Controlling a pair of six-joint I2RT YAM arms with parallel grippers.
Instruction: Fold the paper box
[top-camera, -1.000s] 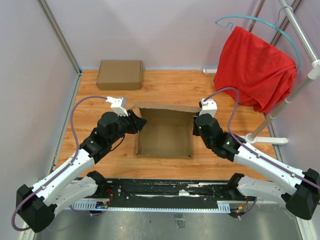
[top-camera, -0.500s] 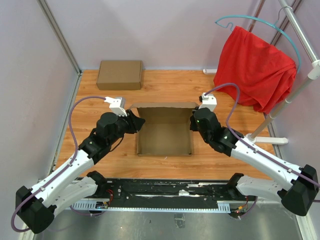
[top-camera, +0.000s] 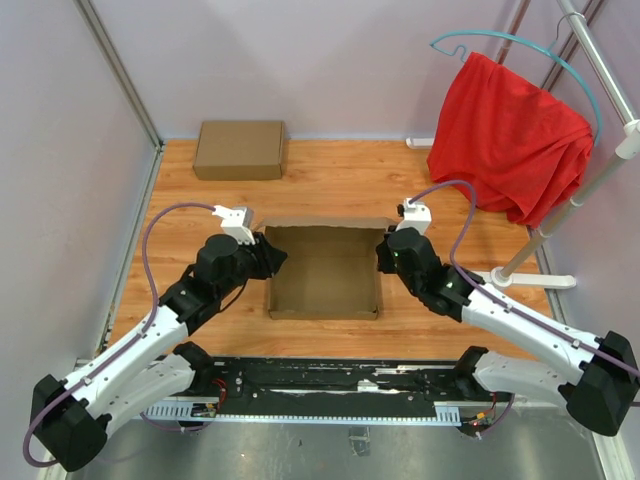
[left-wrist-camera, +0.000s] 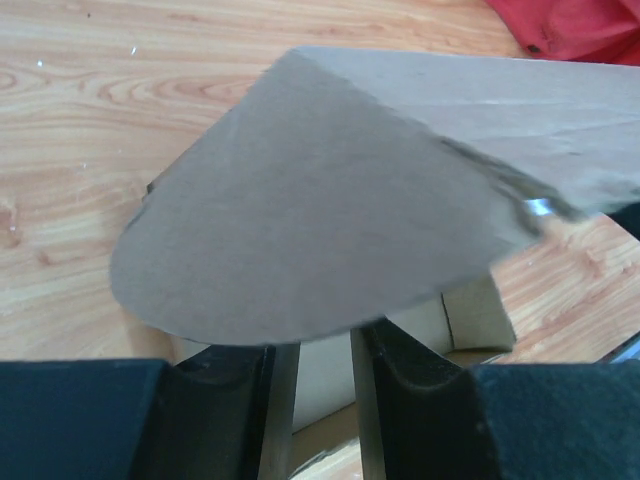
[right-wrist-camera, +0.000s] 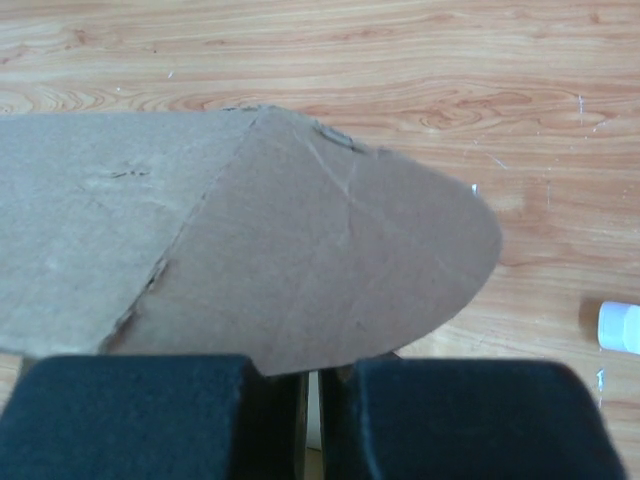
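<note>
The paper box (top-camera: 322, 275) sits mid-table, a brown cardboard tray with its back lid panel standing near upright behind the opening. My left gripper (top-camera: 272, 255) is at the box's left back corner and my right gripper (top-camera: 382, 252) at its right back corner. In the left wrist view a rounded lid flap (left-wrist-camera: 320, 210) lies across my fingers and hides the tips of the left gripper (left-wrist-camera: 325, 345); the jaws stand a narrow gap apart with the box wall seen between them. In the right wrist view the matching flap (right-wrist-camera: 330, 260) covers the right gripper (right-wrist-camera: 312, 375), whose jaws are almost touching.
A second, fully formed flat brown box (top-camera: 239, 150) lies at the back left. A red cloth (top-camera: 510, 135) hangs on a rack at the right, with the rack's foot (top-camera: 530, 280) on the table. A small white object (right-wrist-camera: 620, 327) lies on the wood.
The lid panel still stands near upright at the back of the box. Both grippers moved toward me, and the box slid slightly left.
</note>
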